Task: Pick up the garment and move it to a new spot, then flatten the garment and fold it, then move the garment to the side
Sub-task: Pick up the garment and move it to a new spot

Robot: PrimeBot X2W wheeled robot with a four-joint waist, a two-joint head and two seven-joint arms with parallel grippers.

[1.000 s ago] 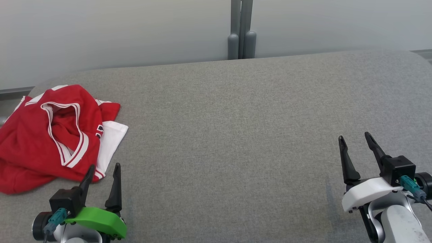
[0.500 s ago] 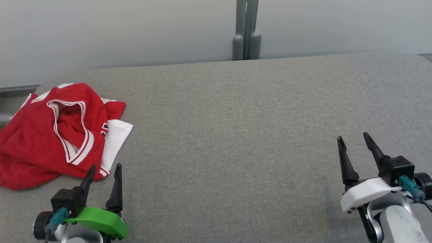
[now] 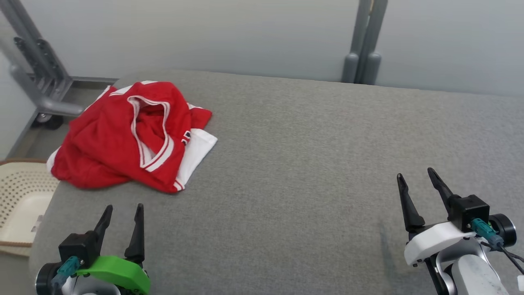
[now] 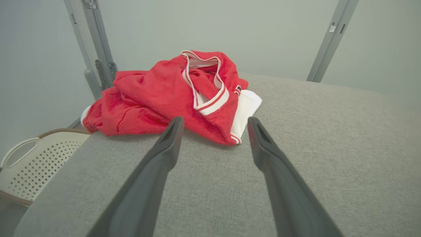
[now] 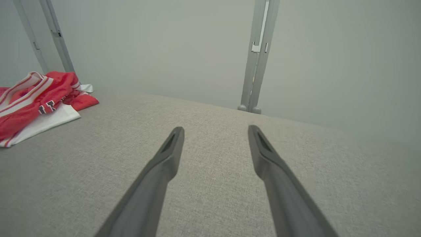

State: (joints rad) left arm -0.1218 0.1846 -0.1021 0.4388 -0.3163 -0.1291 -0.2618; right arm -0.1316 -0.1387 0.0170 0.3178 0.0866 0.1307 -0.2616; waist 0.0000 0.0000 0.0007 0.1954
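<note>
The garment point(image 3: 131, 135) is a crumpled red jersey with white trim and a white panel, lying at the far left corner of the grey padded table point(image 3: 307, 164). In the left wrist view the garment point(image 4: 174, 95) sits just beyond the fingertips. My left gripper point(image 3: 123, 209) is open and empty at the lower left, short of the garment's near edge. My right gripper point(image 3: 415, 175) is open and empty at the lower right, far from the cloth. The right wrist view catches the garment point(image 5: 36, 98) at its left edge, with that gripper point(image 5: 215, 131) over bare table.
A cream perforated basket point(image 3: 20, 196) stands below the table's left edge. A grey metal frame point(image 3: 37, 78) rises at the back left, and a grey post point(image 3: 364, 45) stands against the pale wall behind the table.
The head camera has swung left, so the whole picture has shifted right and the basket and frame have come into view. Both grippers stay open and low; the garment lies as before.
</note>
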